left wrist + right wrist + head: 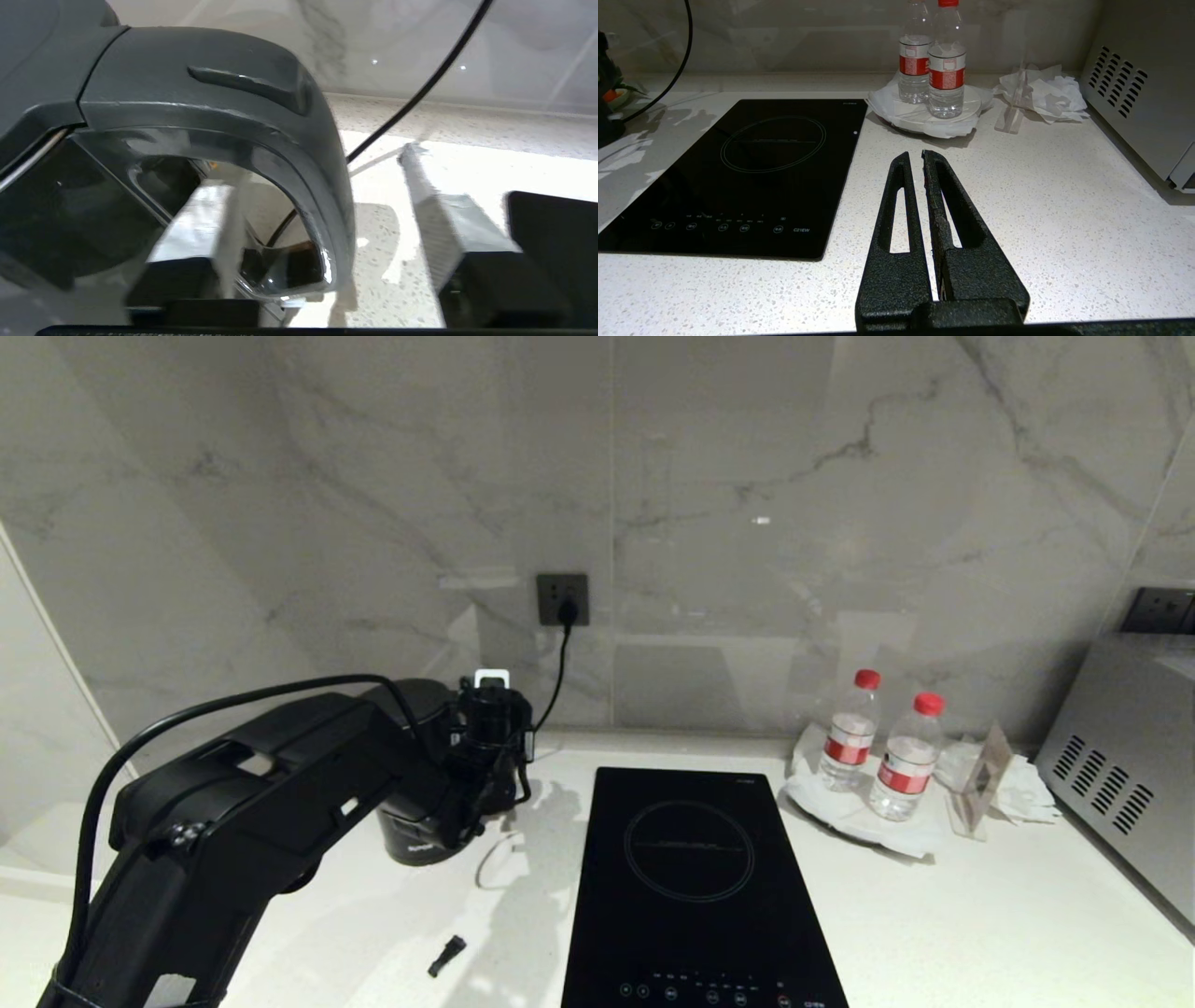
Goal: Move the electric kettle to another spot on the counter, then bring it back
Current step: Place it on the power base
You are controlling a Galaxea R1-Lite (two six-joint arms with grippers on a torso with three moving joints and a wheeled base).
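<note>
Nearest the head camera, the left arm is reaching forward across the tabletop [980, 915] toward the electric kettle [420, 845], which is standing at the rear left, just left of the cooktop panel [691, 887]. The left end effector [327, 261] is straddling the kettle's loop handle [289, 154]: one of its fingers [448, 228] is sitting outside the loop and the other inside, both parted and clear of the handle, so nothing is being gripped. Judging by this, the kettle is resting on its own weight, either just set down or about to be taken. The right end effector [915, 161] is hanging idle above the tabletop right of the cooktop panel, its fingers nearly touching and holding nothing.

Count:
- one kettle;
- one cooktop panel;
- two water bottles [882, 747], standing together on a white plate [840, 812];
- one power cord [558, 663], running up to the wall socket [562, 598];
- one small dark item [446, 956], lying near the front edge.
</note>
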